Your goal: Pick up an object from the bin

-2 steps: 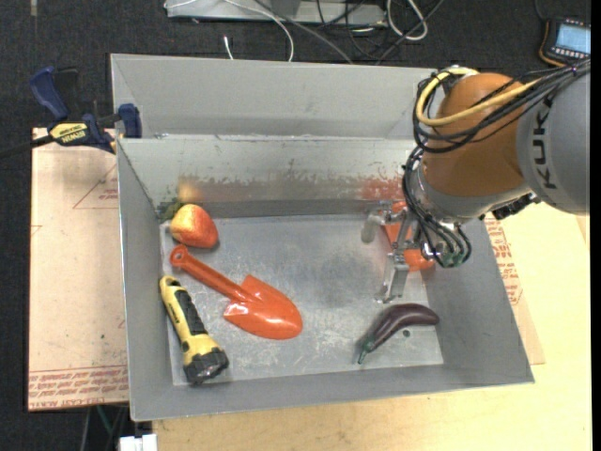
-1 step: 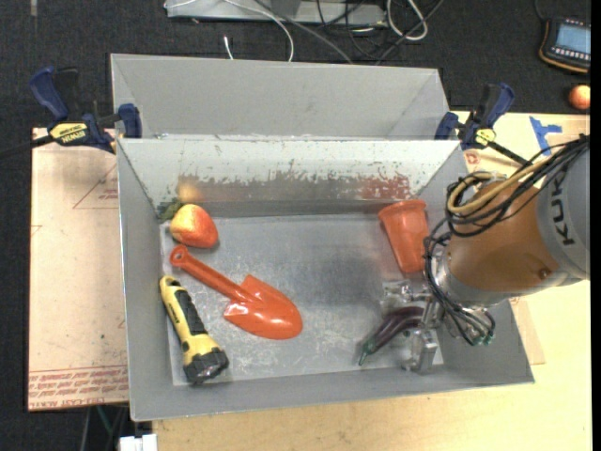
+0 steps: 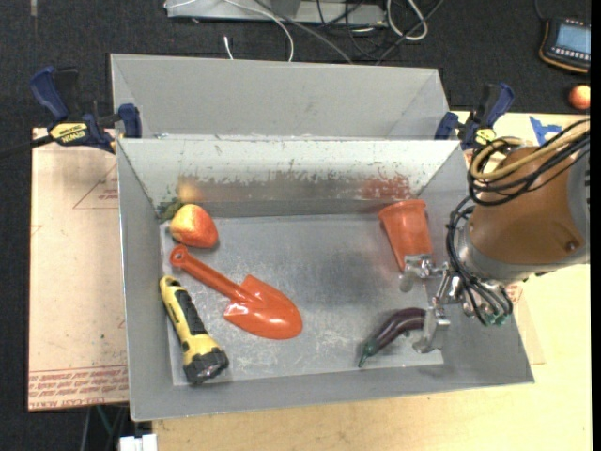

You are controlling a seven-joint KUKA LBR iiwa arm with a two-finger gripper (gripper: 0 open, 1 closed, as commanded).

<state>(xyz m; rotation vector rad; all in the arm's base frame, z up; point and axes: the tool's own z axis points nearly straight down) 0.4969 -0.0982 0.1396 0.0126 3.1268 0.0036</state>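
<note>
My gripper hangs low at the bin's right side and is open, one finger near the bottom of an orange plastic cup, the other by the front wall. A dark purple toy eggplant with a green stem lies on the bin floor at the front right. Its thick end reaches into the gap between my fingers, and whether they touch it I cannot tell. The cup lies on its side against the right wall, just behind my gripper.
On the left of the bin lie a red-and-yellow toy fruit in the back corner, an orange-red toy shovel, and a yellow-and-black flashlight along the left wall. An orange cover and cables sit above the gripper.
</note>
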